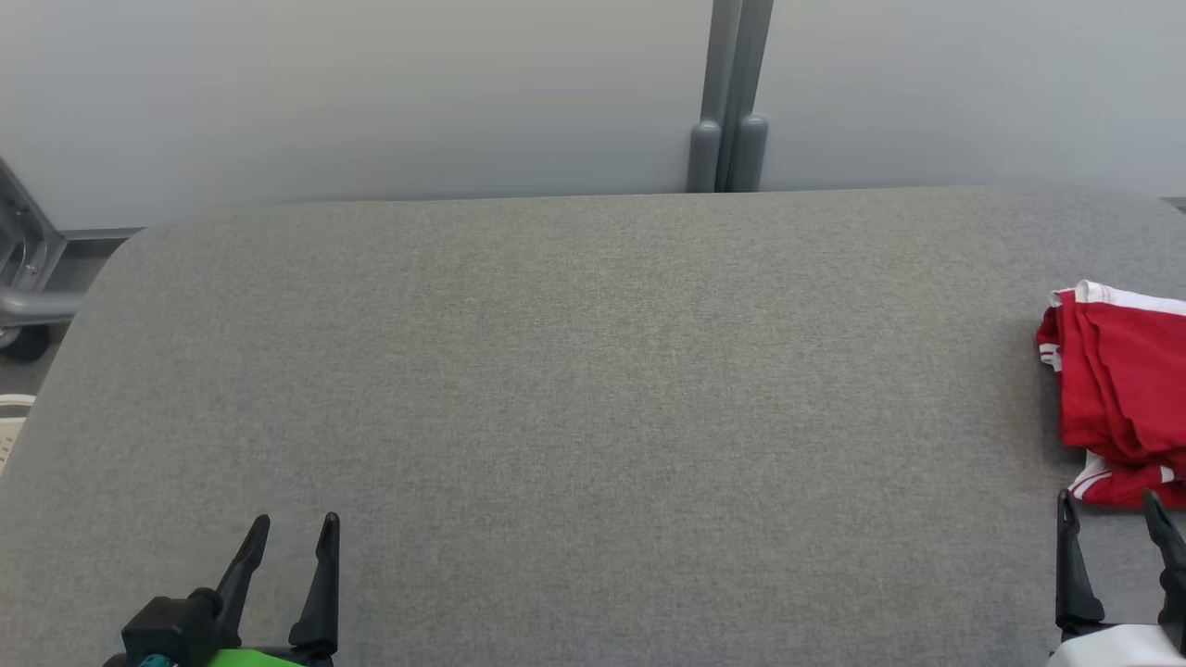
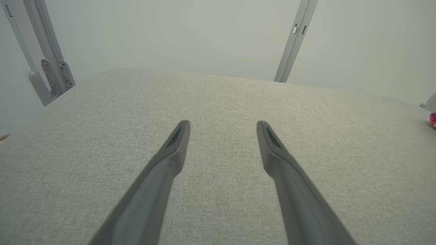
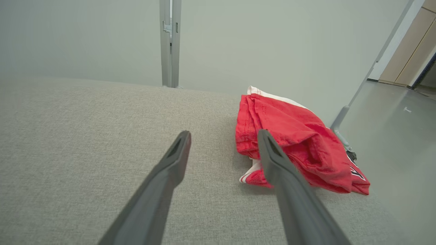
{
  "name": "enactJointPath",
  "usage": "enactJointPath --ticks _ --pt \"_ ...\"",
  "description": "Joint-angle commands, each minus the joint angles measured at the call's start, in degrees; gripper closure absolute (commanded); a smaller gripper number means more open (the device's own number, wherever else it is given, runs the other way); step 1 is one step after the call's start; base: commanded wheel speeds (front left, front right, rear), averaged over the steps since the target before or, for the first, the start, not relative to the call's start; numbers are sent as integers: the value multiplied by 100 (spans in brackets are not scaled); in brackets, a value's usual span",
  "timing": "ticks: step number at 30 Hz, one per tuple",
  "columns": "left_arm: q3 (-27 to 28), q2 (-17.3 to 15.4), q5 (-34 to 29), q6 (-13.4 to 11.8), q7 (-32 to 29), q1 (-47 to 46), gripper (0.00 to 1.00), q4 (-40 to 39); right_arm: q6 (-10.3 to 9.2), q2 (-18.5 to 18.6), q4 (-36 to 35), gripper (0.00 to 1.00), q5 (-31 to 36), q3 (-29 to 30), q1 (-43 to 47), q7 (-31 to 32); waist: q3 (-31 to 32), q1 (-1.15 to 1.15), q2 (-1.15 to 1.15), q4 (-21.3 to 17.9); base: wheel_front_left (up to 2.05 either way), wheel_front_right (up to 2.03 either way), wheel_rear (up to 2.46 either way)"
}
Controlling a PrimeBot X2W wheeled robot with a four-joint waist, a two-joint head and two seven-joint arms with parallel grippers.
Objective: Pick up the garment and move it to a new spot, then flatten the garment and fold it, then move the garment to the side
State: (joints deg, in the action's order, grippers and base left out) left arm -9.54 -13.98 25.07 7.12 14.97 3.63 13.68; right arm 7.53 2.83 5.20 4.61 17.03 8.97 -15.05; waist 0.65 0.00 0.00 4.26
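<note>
A broad grey fabric-covered table (image 1: 593, 389) spans the head view, with a pale wall (image 1: 371, 93) and a grey post (image 1: 729, 93) behind its far edge. The red garment (image 1: 1121, 389) with white trim lies as a folded, slightly rumpled bundle at the table's right edge, just ahead of the right gripper (image 1: 1109, 498), whose two fingers stand wide apart and hold nothing. The left gripper (image 1: 296, 521) sits at the near left over bare fabric, well apart from the garment, its fingers likewise spread wide and empty.
</note>
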Motion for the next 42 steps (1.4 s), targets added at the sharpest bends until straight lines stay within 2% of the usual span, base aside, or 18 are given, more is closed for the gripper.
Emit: enactJointPath --ticks 1,7,14,23,27,42 --pt "47 17 -42 35 26 90 0 15 -9 15 11 0 0 12 -20 -15 27 0 0 -180 0 0 0" --pt "156 60 -63 36 27 171 0 8 -9 15 55 0 119 6 -46 -15 29 0 0 -393 0 0 0" --pt "163 81 -58 39 26 178 0 13 -9 14 130 0 160 78 -103 -16 19 0 0 -462 0 0 0" --pt "103 6 -10 41 26 119 0 14 -9 15 140 0 179 -94 -92 -16 19 0 0 -441 0 0 0" --pt "98 37 -12 29 1 101 0 3 0 0 145 0 164 -345 -85 -1 29 0 0 -415 0 0 0" --pt "101 22 -1 30 6 70 0 -9 -1 6 123 0 153 -416 -95 -3 17 0 0 -391 0 0 0"
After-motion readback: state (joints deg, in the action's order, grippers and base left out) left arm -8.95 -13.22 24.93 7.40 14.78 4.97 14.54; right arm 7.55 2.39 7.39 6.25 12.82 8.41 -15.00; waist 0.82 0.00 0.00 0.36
